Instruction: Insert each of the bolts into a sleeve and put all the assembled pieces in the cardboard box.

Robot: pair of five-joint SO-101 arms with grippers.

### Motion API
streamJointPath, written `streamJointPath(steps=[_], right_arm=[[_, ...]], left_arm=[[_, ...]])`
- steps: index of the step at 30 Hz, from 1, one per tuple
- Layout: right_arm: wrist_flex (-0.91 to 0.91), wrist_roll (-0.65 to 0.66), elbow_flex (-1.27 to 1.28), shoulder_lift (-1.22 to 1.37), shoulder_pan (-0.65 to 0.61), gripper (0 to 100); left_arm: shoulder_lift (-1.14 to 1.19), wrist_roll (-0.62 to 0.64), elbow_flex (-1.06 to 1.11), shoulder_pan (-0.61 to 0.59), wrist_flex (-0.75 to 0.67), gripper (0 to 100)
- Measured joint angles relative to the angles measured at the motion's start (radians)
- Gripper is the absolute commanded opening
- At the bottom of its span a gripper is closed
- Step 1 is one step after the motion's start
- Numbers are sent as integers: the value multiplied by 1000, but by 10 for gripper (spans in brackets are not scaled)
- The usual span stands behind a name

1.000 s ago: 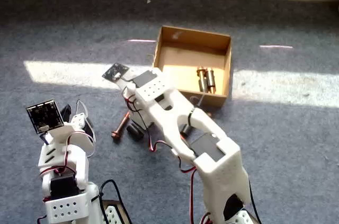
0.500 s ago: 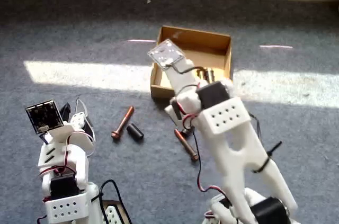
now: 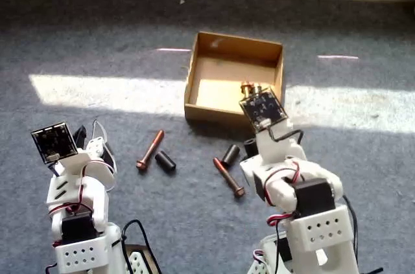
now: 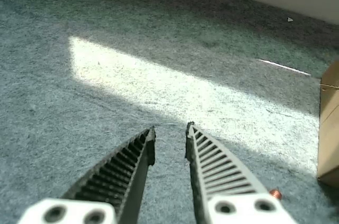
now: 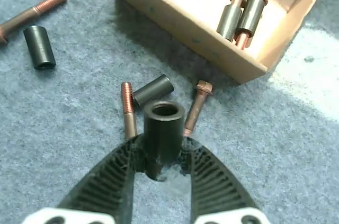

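1. Box point(image 3: 211, 113) holds two assembled pieces point(image 5: 241, 15).
2. Right gripper point(image 5: 161, 147) is clamped on a sleeve point(image 5: 163, 126) near the box.
3. Left gripper point(image 4: 169, 131) hangs slightly apart, empty.
4. Three loose bolts point(image 5: 127, 115) and two loose sleeves point(image 5: 152, 90) lie outside the box.

I see bare carpet point(image 4: 159, 75) ahead of left jaws; ahead of right jaws, loose sleeve point(image 5: 152, 90), two bolts point(image 5: 127, 113) point(image 5: 195, 106), then cardboard box point(image 5: 175, 28) wall block passage.

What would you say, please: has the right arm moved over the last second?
Yes: the right arm swung from the cardboard box's left side to its front right corner.
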Motion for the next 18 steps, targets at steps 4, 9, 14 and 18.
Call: streamJointPath(steps=[4, 9, 14, 18], right_arm=[[-109, -64, 166, -115, 55, 5], [-199, -89, 324, -229, 114, 5], [-230, -138, 422, -351, 133, 5], [-230, -158, 473, -476, 135, 5]], left_arm=[[0, 0, 0, 0, 0, 119], [0, 0, 0, 0, 0, 119], [0, 0, 0, 0, 0, 119], [0, 0, 0, 0, 0, 119]])
